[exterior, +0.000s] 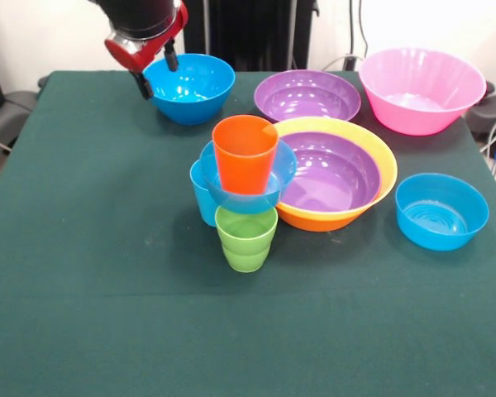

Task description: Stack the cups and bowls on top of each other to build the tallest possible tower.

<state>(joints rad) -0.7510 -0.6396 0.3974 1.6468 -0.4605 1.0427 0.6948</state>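
— Hidden or cut off?
— Arm (145,21) chopped by the top edge, only the red and black end showing. Gripper (159,73) hanging at the far left, two dark fingers (172,58) standing apart, straddling the left rim of a blue bowl (190,87); contact with the rim hard to judge, nothing seen clamped between them
— And the tower?
— Middle of the green table (83,289). Orange cup (245,155) upright on top, seated inside a small blue bowl (248,188). Light blue cup (203,197) mostly covered behind that bowl, only its left side peeking out. Green cup (246,238) nearest, upright, ridged below, its rim just under the bowl's front edge. Impossible to tell which cup actually bears the bowl, or whether both do
— Looks?
— Glossy plastic, bright highlights. Slightly crowded, leaning neither way noticeably
— Rest of the bowls?
— Purple bowl (335,169) nested inside the orange-yellow bowl (372,145), right beside the tower, touching or nearly so. Second purple bowl (307,95) farther back, its near rim partly hidden by the yellow rim. Pink bowl (422,89) at the far right, close to the table edge. Another blue bowl (441,211) alone at the right, well apart from the tower, open side up
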